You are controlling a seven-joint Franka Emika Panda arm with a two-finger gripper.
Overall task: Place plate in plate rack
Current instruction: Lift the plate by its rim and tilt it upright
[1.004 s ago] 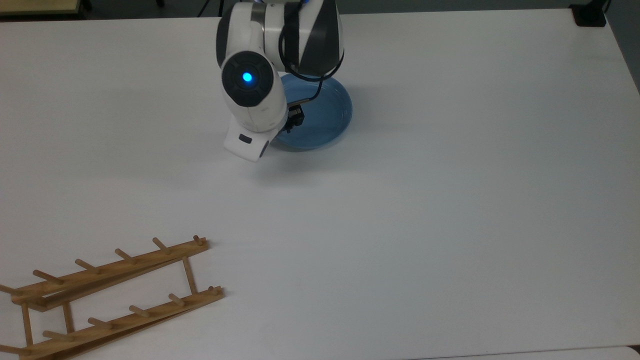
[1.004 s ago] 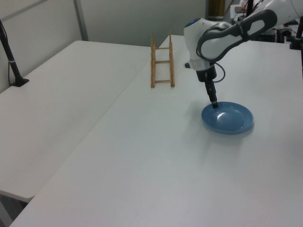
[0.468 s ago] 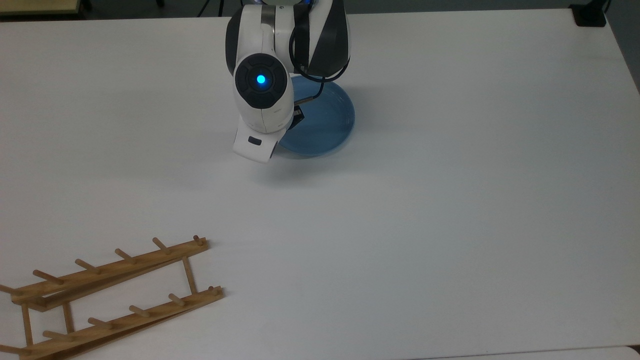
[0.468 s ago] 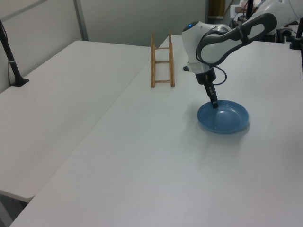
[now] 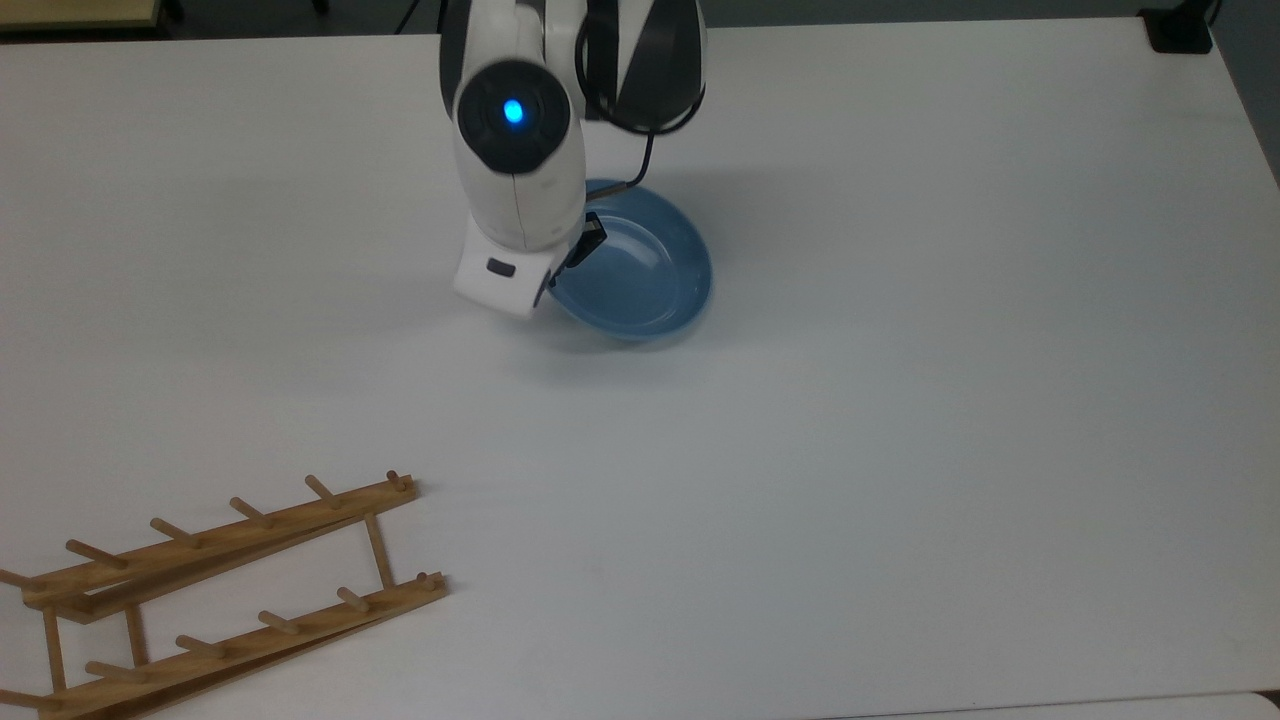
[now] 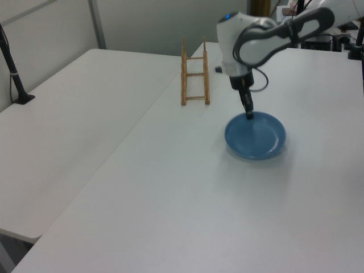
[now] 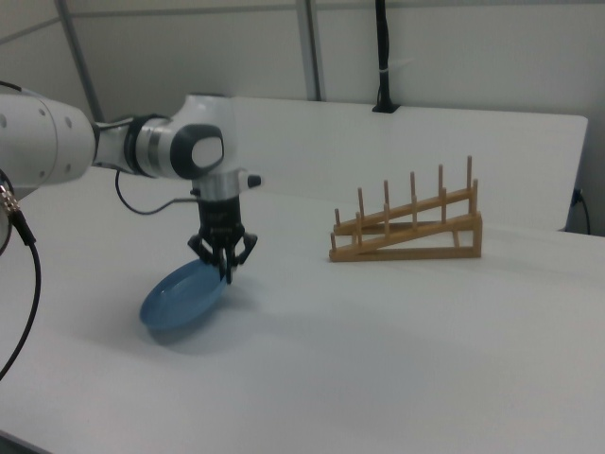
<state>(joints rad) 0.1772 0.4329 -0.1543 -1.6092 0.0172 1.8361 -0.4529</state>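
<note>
Currently the two-finger gripper is pinched closed on the rim of the round, glossy light-blue plate, with the fingers pointing straight down. The plate hangs tilted: the gripped edge is raised and the opposite edge droops toward the white table, with a shadow beneath it.

Note the key relation: the light-brown wooden plate rack with upright dowel pegs stands well apart from the plate, toward the top view's lower left. Its rails run roughly across the top view, rising slightly to the right. Judge the next move as a long carry to the rack.

Use the right view to confirm the plate's tilt and its clearance from the table; the top view hides this behind the arm's wrist. Use the left view for the rack lying beyond the gripper.
</note>
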